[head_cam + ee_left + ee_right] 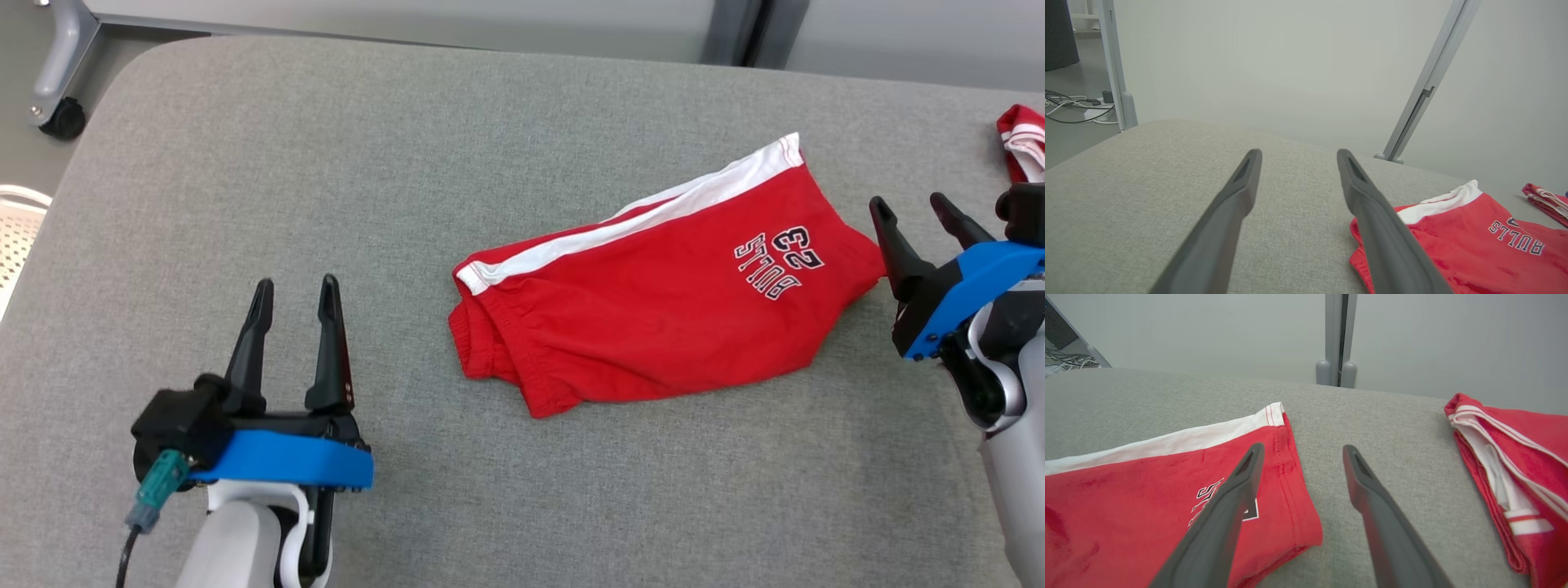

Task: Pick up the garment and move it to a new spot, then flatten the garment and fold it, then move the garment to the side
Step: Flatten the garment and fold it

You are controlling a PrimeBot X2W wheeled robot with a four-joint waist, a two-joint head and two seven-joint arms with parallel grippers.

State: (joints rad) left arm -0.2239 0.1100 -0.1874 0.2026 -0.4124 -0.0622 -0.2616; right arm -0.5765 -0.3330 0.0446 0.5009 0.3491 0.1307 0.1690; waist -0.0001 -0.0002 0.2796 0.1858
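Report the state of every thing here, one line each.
shorts: red, folded over, lying flat on the grey cushion, not held
second red garment: folded, lying apart from the shorts at the cushion's right edge
left fingers: open, empty, to the left of the shorts
right fingers: open, empty, at the shorts' right edge

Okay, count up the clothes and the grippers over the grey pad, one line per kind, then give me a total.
Red garments: 2, the shorts and a second garment at the right edge.
Grippers: 2, left gripper and right gripper, both open.
Total: 4
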